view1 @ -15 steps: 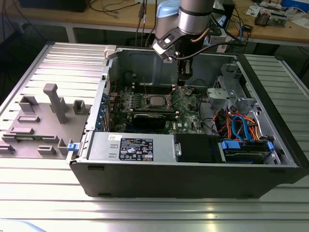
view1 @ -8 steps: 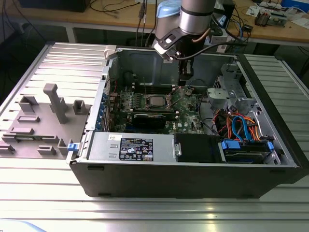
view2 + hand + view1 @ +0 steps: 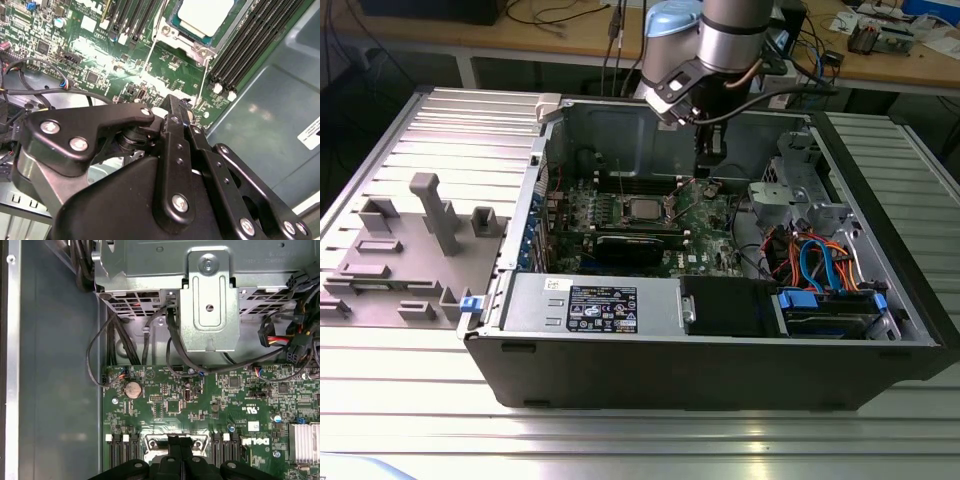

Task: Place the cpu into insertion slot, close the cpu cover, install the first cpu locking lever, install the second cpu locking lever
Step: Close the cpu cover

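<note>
Apparently the chip (image 3: 205, 15) already sits in its socket (image 3: 150, 444) near the middle of the green board (image 3: 100, 60), framed by the metal cover (image 3: 192, 45). The gripper (image 3: 179, 104) hangs just off the socket's corner, fingers together and empty. The thin lever (image 3: 204, 85) likely needs a steady downward push, then a sideways hook.

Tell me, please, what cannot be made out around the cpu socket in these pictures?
- cpu and cpu cover: second wrist view, cut off by the top edge.
- insertion slot: first wrist view, mostly hidden behind the claw.
- Whether the cover is latched: exterior view, too small.
</note>
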Controlling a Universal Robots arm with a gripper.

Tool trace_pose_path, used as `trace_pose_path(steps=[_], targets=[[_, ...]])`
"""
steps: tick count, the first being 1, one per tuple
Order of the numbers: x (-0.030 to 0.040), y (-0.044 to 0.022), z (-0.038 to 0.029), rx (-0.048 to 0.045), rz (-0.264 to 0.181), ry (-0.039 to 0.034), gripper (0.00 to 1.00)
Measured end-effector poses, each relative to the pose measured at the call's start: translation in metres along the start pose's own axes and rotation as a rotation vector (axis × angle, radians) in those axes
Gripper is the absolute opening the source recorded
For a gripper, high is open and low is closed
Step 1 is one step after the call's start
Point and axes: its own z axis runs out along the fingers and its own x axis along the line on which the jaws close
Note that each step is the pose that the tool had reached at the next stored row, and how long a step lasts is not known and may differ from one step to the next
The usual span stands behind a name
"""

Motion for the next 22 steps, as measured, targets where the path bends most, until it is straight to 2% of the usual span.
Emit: trace_pose_path(steps=[7,11,13,15,16,17,18,22], targets=[[0.0001,0.0033,0.002,0.0,0.0,0.0015,0.11],[0.0,0.0047,0.0053,0.0001,0.0,0.0014,0.11],[0.0,0.0058,0.008,0.0002,0.0,0.0047,0.11],[0.0001,0.0094,0.0103,0.0003,0.0,0.0048,0.11],[0.0013,0.0166,0.0217,0.0004,-0.012,0.0048,0.11],[0.0022,0.0164,0.0334,0.0019,-0.053,0.0045,0.11],[0.0021,0.0113,0.0341,0.0021,-0.057,0.0047,0.11],[0.0021,0.0098,0.0342,0.0021,-0.057,0.0047,0.11]])
